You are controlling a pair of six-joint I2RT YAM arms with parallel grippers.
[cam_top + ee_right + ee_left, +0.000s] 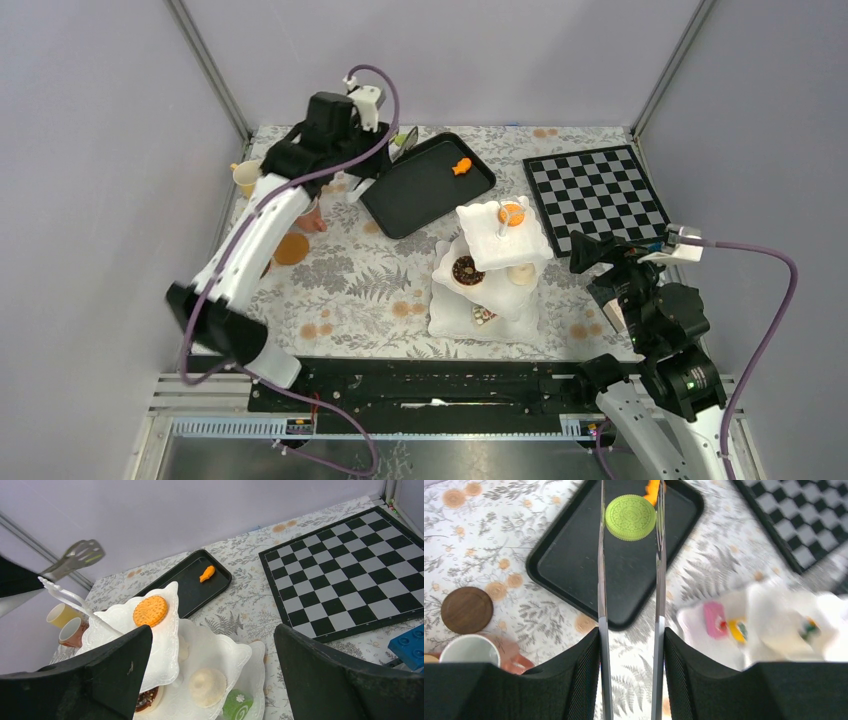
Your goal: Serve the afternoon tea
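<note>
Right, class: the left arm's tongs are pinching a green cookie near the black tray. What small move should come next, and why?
Probably swing the left pincer toward the white stand. Its tongs grip the green cookie above the black tray, not yet served, and the stand's top tier shows bare room.

Left wrist view: you cannot name the cakes (714,619) on the three-tier stand (784,630), which is blurred. The silver tongs (602,630) and orange fish cake (651,487) run off the far edge. Right wrist view: the blue block (411,647) is cut right, the green roll cake (237,705) near.
</note>
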